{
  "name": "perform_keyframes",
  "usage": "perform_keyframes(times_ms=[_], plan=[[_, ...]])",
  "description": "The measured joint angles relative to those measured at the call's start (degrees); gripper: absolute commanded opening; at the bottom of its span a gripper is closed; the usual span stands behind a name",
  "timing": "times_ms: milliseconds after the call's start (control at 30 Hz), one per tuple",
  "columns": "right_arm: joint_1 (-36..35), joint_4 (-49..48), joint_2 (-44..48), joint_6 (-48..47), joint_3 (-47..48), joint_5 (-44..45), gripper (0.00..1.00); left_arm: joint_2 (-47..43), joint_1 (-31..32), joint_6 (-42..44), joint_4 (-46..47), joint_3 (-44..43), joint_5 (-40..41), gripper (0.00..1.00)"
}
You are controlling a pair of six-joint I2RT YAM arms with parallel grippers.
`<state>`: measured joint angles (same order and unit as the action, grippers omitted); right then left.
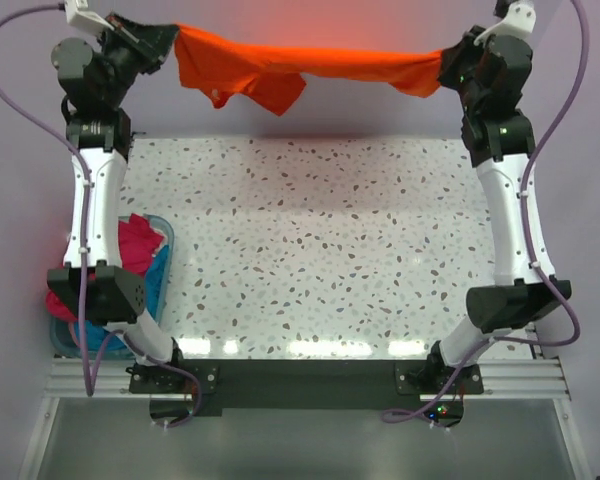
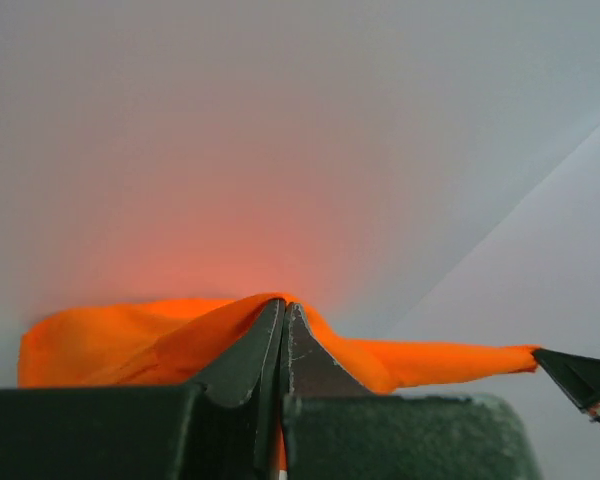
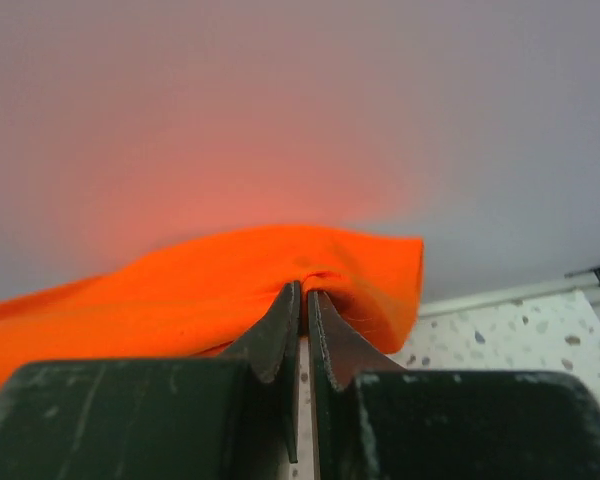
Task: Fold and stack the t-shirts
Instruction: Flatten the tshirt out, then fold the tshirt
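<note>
Aloft, L hand [image 1: 167, 45] & R hand [image 1: 442, 70], orange tee [image 1: 310, 60] taut between.

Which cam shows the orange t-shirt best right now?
Top external: it shows the whole orange t-shirt, stretched in the air between the left gripper and the right gripper. Each wrist view shows only a bunched edge of it clamped in shut jaws.

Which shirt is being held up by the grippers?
The orange t-shirt, stretched in the air between the left gripper and right gripper; the magenta shirt and teal cloth lie bunched in the tub.
</note>
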<state>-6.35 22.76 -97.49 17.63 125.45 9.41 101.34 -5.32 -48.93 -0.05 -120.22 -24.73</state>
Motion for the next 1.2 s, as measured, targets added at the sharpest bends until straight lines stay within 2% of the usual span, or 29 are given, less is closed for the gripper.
perform_keyframes(times_ms=[100, 200, 433, 600, 733, 900, 1033, 1200], plan=[[0.3, -1.4, 5.2, 0.6, -12.8, 0.1, 0.0, -8.9, 0.5, 0.0, 4.0, 15.4, -1.4, 0.0], [0.4, -2.6, 9.9, 1.7, -28.8, 0.3, 0.0, -18.1, 0.6, 0.0, 7.6, 34.6, -2.3, 0.0], [0.5, -0.5, 17.9, 5.4, -62.2, -0.2, 0.0, -35.1, 1.5, -0.1, 6.4, 76.6, -1.1, 0.0], [0.8, 2.6, 20.1, 7.4, -75.0, -0.6, 0.0, -46.6, 6.5, 0.0, 0.6, 95.1, 2.8, 0.0], [0.9, 4.1, 23.5, 8.2, -80.7, -0.3, 0.02, -55.0, 9.0, -0.1, -4.7, 100.9, 5.7, 0.0], [0.9, 6.2, 31.4, 9.0, -84.6, 0.5, 0.04, -62.2, 9.2, -0.4, -9.7, 103.4, 9.0, 0.0], [1.0, 6.2, 32.0, 9.4, -84.8, 1.4, 0.03, -60.5, 9.2, -0.5, -10.4, 102.8, 10.2, 0.0], [1.1, 6.6, 27.3, 9.4, -82.2, 1.8, 0.02, -50.7, 9.2, -0.4, -10.7, 97.1, 11.2, 0.0]])
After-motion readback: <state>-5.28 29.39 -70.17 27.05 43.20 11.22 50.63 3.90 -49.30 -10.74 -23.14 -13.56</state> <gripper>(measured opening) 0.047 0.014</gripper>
